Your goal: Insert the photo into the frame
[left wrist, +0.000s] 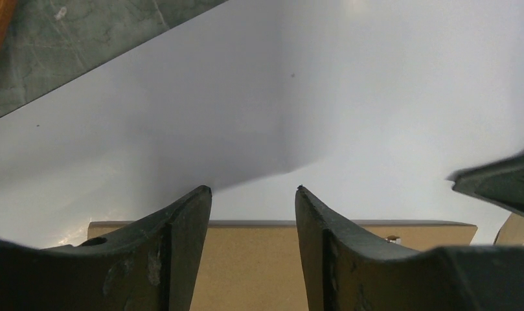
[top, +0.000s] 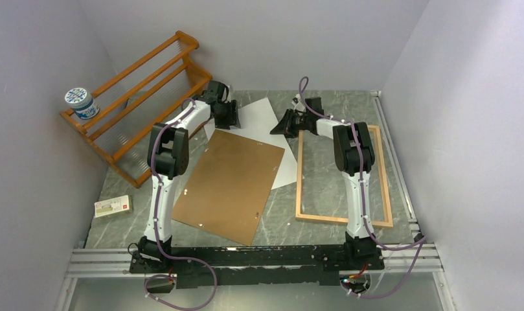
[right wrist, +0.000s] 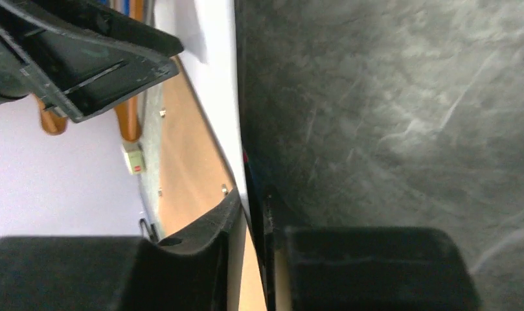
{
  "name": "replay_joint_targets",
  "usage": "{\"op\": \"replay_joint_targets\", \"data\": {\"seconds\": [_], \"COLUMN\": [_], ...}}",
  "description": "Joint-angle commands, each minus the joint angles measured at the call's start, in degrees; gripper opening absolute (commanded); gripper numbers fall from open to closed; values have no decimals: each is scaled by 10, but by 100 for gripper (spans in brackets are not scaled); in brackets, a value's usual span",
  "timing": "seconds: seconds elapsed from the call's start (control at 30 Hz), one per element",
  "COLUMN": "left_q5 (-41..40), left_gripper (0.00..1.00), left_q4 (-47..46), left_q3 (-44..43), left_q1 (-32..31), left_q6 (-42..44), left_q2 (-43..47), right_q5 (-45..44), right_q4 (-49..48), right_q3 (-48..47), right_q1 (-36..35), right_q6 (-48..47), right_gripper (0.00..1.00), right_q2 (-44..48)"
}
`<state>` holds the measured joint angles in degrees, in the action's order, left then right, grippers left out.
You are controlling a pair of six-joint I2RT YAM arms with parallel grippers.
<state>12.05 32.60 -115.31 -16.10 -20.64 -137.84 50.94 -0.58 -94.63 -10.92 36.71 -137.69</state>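
Observation:
The photo (top: 262, 116) lies white side up on the grey table, its near part hidden under the brown backing board (top: 230, 184). The light-wood frame (top: 300, 181) lies flat at the right, with nothing inside it. My left gripper (top: 232, 120) is open, low over the photo's far left part; the left wrist view shows its tips (left wrist: 254, 189) spread over the white sheet (left wrist: 311, 97), with the board's edge (left wrist: 265, 259) below. My right gripper (top: 280, 126) is at the photo's right edge; in the right wrist view (right wrist: 252, 201) its jaws are closed on the thin white edge (right wrist: 214, 65).
An orange-brown slatted rack (top: 139, 97) stands at the back left with a blue-and-white tub (top: 81, 103) on it. A small white box (top: 113, 206) lies at the near left. Walls close in on both sides. The right arm reaches over the frame.

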Motion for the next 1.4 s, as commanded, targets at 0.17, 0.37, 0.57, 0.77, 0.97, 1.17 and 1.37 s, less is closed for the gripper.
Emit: {"op": "replay_joint_targets", "data": {"seconds": [0.17, 0.37, 0.57, 0.77, 0.97, 1.17, 1.37], "left_q5": [-13, -13, -24, -17, -17, -19, -5], "left_gripper": [72, 81, 83, 84, 83, 83, 83], "left_q4": [88, 81, 59, 53, 57, 61, 58], "left_q3": [8, 57, 140, 177, 192, 214, 235], "left_q1": [11, 11, 14, 15, 15, 16, 15], "left_q6": [19, 18, 13, 7, 7, 4, 0], "left_q2": [39, 115, 178, 210, 230, 254, 279], "right_q5": [-99, -150, -204, -247, -237, -257, -323], "right_q4": [-43, -40, -41, -65, -73, -80, -53], "right_q3": [3, -3, 27, 75, 102, 131, 139], "right_q1": [-2, -1, -2, -4, -14, -39, -51], "right_q6": [-77, -113, -129, -134, -129, -121, -104], "right_gripper": [0, 0, 0, 0, 0, 0, 0], "right_q2": [55, 105, 175, 237, 272, 288, 335]}}
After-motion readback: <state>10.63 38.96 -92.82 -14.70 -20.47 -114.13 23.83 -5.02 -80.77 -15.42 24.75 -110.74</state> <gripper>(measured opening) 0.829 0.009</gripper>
